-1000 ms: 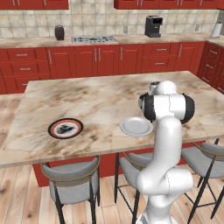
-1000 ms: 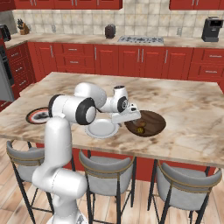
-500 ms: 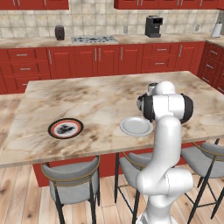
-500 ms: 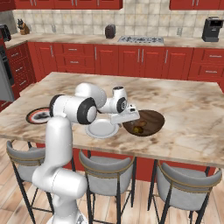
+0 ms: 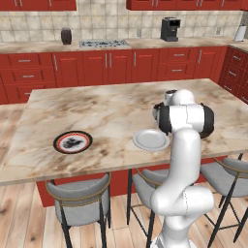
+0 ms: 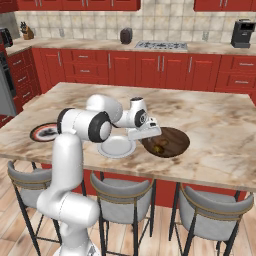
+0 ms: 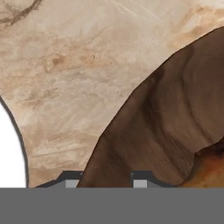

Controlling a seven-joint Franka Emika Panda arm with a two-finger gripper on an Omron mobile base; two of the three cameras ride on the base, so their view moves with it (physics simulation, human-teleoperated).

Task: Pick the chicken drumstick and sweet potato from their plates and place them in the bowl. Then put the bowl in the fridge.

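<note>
Counter (image 6: 215,125): island.
Bowl (image 6: 175,137): on the counter, food inside; fridge step remains.
Plates: grey (image 6: 116,147) and red-ringed (image 5: 72,142), both bare.
Gripper (image 6: 145,134): jaws straddle the bowl rim; whether they clamp it, cannot tell.

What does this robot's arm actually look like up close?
A glossy white arm of rounded, tube-like segments, with dark bands at the joints. It ends in a white hand and a small gripper with two dark finger tips. No loose cables are visible.
</note>
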